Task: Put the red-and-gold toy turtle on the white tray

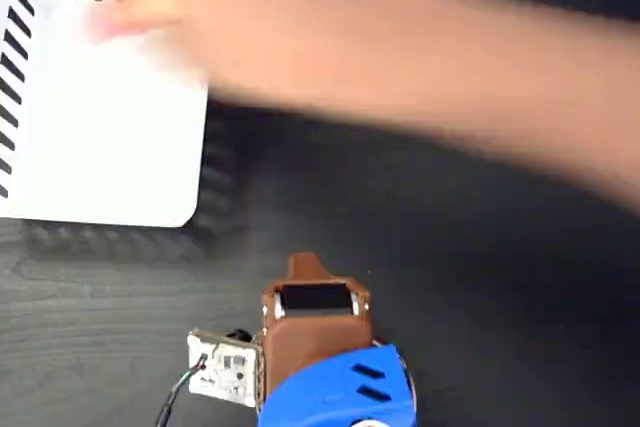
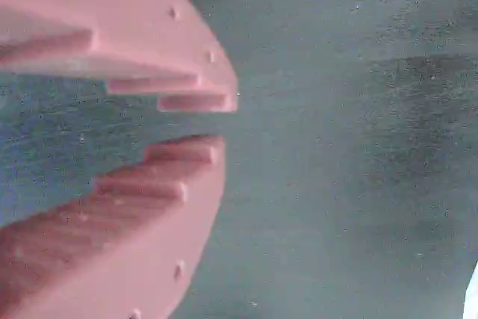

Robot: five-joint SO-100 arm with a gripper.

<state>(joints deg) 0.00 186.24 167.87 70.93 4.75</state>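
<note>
The white tray [image 1: 100, 147] lies at the upper left of the fixed view, with black slanted slots along its top and left edges. A person's blurred arm [image 1: 420, 57] reaches from the right across to the tray's top corner. At the hand's tip is a red smear [image 1: 110, 22], too blurred to tell if it is the turtle; no gold shell shows. My brown gripper [image 1: 306, 265] rests at the bottom centre on the dark table, well below and right of the tray. In the wrist view its toothed fingers [image 2: 179, 87] stand nearly together around the gripper's [image 2: 216, 121] narrow gap, with nothing between them.
A small circuit board with wires [image 1: 225, 367] hangs at the left of my wrist. My blue arm segment [image 1: 340, 392] is at the bottom edge. Dark wood-grain table [image 1: 450, 277] stretches right of the gripper. A white sliver [image 2: 473, 296] shows at the wrist view's right edge.
</note>
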